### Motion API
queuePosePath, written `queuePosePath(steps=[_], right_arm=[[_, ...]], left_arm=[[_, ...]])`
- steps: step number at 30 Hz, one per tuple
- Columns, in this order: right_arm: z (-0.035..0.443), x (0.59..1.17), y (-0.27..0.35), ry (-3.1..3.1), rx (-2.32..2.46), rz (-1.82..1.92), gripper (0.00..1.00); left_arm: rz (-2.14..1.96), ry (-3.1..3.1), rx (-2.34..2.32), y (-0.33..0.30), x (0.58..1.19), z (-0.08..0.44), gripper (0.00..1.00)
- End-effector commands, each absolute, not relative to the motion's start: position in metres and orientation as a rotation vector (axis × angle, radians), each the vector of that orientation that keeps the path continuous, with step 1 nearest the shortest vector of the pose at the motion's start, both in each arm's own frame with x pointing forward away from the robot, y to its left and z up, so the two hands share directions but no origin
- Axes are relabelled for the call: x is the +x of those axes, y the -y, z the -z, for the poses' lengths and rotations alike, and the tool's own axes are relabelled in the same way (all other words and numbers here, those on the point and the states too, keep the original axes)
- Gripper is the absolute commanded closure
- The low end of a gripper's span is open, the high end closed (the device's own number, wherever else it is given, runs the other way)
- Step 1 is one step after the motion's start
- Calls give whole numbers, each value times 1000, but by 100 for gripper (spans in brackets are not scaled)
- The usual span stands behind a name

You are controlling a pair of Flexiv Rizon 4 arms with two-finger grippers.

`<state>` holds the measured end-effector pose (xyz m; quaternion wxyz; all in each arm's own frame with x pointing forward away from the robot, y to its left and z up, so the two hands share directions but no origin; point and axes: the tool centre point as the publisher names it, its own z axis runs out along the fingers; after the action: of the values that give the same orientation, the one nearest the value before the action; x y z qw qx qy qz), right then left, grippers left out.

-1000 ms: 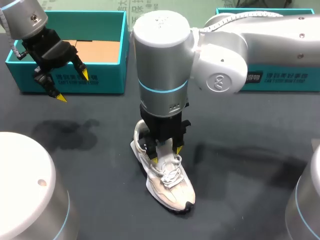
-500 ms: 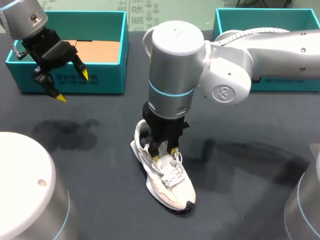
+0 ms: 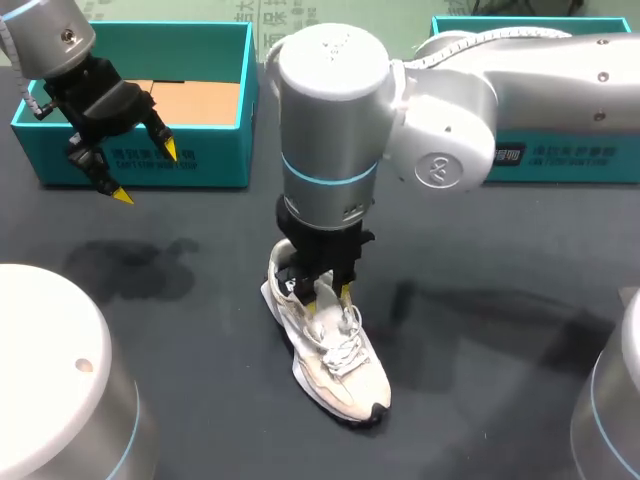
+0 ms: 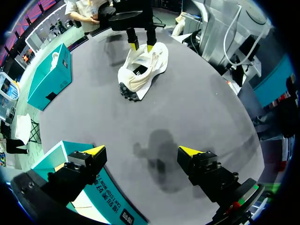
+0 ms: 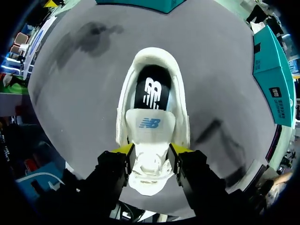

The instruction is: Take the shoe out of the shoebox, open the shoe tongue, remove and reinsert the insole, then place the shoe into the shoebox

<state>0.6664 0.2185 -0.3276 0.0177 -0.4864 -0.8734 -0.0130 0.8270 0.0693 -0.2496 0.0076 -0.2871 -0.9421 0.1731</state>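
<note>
One shoe [image 3: 335, 355] mid counter [image 3: 480, 380], outside far-left shoebox [image 3: 215, 150]; right claw [image 3: 323, 302], shifted back left, clamped on tongue [image 5: 150, 125], likely pulling it open; left claw [image 3: 146, 173] spread, idle there.

Left hand [image 4: 141, 153], fingers spread, white shoe [image 4: 140, 70] well ahead on table [image 4: 197, 108]
</note>
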Motion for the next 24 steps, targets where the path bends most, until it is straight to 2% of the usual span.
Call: queuePosePath(steps=[1, 7, 17, 22, 23, 24], right_arm=[[358, 681, -220, 2667, -1464, 83, 52], [362, 691, -226, 2669, -1427, 115, 53], [299, 687, -229, 2861, -1389, 55, 52], [280, 694, -230, 2973, -1190, 129, 51], [278, 697, -230, 2995, -1129, 125, 50], [278, 699, -231, 3020, -1069, 119, 42]], left_arm=[[-537, 2947, -898, -70, 826, 250, 0], [-537, 2947, -898, -70, 826, 250, 0], [-537, 2947, -898, -70, 826, 250, 0], [-537, 2947, -898, -70, 826, 250, 0], [-537, 2947, -898, -70, 826, 250, 0], [-537, 2947, -898, -70, 826, 250, 0]])
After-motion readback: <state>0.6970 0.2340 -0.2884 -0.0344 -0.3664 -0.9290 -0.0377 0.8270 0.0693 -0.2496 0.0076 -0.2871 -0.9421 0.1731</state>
